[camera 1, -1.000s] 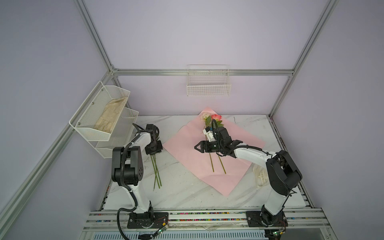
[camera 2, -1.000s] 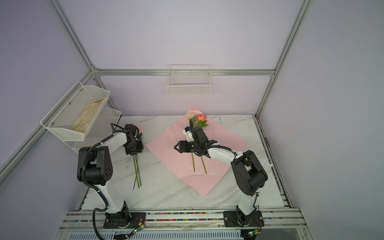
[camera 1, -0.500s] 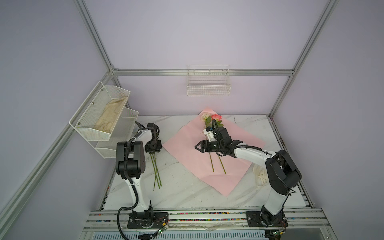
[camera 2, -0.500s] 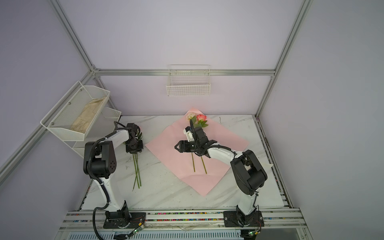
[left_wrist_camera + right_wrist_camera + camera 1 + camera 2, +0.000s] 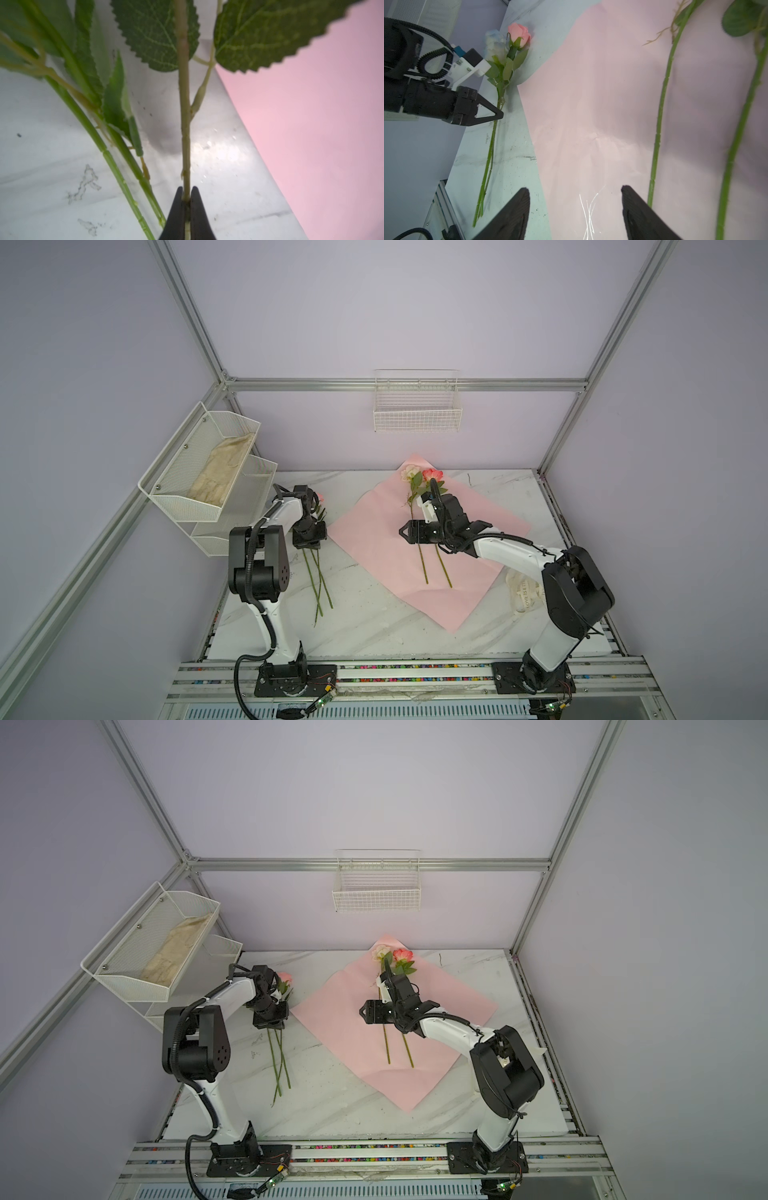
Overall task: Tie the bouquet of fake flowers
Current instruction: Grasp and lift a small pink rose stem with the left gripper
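Left wrist view: the left gripper (image 5: 187, 194) has its fingers pressed together on one pale green stem (image 5: 185, 108), low over the marble tabletop (image 5: 41, 124). Two more stems (image 5: 116, 166) lie beside it on the marble. Serrated leaves (image 5: 153, 31) branch off further along, and the pink wrap paper (image 5: 311, 124) has its edge close by.

Pose, in both top views: we note the left arm (image 5: 257, 556) folded with its elbel raised and its forearm reaching to the back left of the table. Its gripper points down onto the stems just below the flower heads. The right arm (image 5: 511, 551) stretches from its base out over the paper. The right gripper (image 5: 444, 531) hangs above the paper with its fingers wide apart. The right wrist view shows only bare paper between them, so nothing is gripped.

View differences: only the right wrist view shows the heads by the left gripper clearly, a pink rose (image 5: 519, 34) and a pale blue-white rose (image 5: 494, 44). We cannot make out the blue-white one in the top views.

Bouquet: not gathered. A cream rose (image 5: 410, 472) and a pink-red rose (image 5: 432, 475) lie side by side on the open, flat paper, heads toward the back wall and stems roughly parallel. A cream printed ribbon (image 5: 525, 597) lies on the marble beside the right arm.
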`<action>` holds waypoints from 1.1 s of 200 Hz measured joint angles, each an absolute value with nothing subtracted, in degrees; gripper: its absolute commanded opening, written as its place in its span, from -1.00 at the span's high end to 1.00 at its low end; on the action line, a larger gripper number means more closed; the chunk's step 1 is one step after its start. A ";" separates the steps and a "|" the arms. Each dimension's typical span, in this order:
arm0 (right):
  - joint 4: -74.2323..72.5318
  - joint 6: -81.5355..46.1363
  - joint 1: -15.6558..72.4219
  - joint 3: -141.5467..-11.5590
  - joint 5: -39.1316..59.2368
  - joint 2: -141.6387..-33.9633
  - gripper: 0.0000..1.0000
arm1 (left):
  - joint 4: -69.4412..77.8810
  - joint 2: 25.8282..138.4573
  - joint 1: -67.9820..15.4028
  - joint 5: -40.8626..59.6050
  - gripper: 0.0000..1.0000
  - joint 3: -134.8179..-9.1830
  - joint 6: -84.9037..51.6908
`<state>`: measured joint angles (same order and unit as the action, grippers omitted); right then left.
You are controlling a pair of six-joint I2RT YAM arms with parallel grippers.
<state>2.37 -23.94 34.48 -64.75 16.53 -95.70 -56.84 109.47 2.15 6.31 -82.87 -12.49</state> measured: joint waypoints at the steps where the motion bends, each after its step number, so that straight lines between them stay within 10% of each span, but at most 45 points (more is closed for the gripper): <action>1: 2.37 -23.94 34.44 -64.64 16.47 -95.53 -0.44 | -56.88 109.30 2.11 6.48 0.87 -82.91 -12.43; 155: 3.77 -23.55 20.14 -55.79 8.32 -75.53 -0.45 | -57.04 104.84 -14.72 26.35 0.92 -92.58 -23.33; 220: 4.16 -22.57 19.33 -55.59 8.49 -75.57 -0.45 | -36.27 75.11 -11.07 29.34 1.00 -51.37 -37.50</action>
<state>4.16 -22.57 19.33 -55.59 8.49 -75.57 -36.27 75.11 -11.07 29.34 -51.37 -37.50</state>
